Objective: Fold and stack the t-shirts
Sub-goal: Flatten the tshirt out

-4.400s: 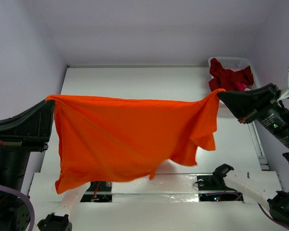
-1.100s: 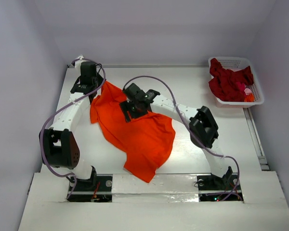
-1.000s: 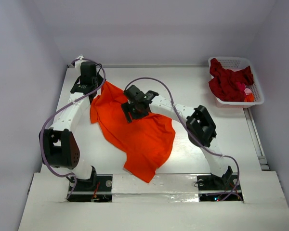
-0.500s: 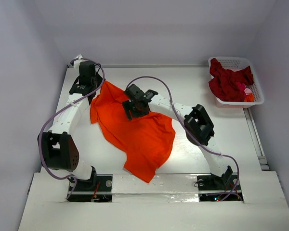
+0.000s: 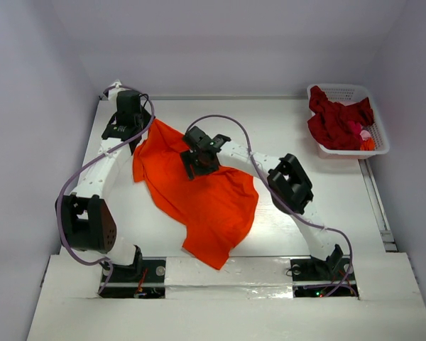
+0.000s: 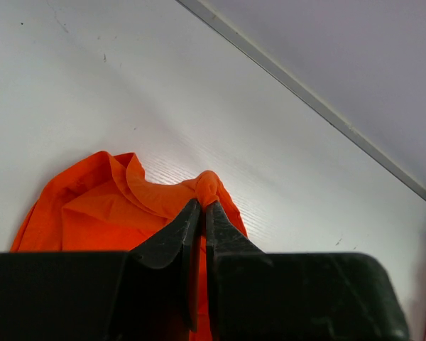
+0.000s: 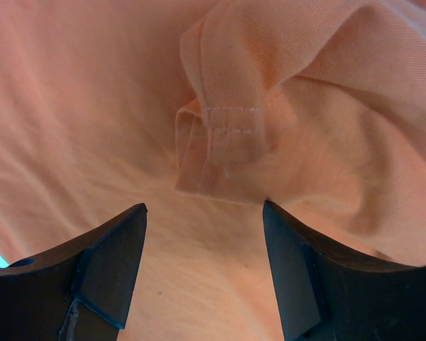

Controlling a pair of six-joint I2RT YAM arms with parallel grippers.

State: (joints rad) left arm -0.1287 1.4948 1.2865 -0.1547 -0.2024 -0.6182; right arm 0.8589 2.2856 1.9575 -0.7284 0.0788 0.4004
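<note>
On your table [image 5: 326, 142] the orange t-shirt [image 5: 213, 213] lies with its long axis far-left to near-centre. Left gripper [image 6: 202, 207] pinches its far corner; right gripper [image 7: 202, 213], wide and empty, hovers over a stitched hem [image 7: 224, 121] only its wrist view shows.

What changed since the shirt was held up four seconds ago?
The orange t-shirt, then stretched in the air between both grippers, has come down and lies rumpled on the table. The right gripper has let go and hangs open over it; the left gripper still pinches a corner. The dark red shirts in the basket stayed put.
</note>
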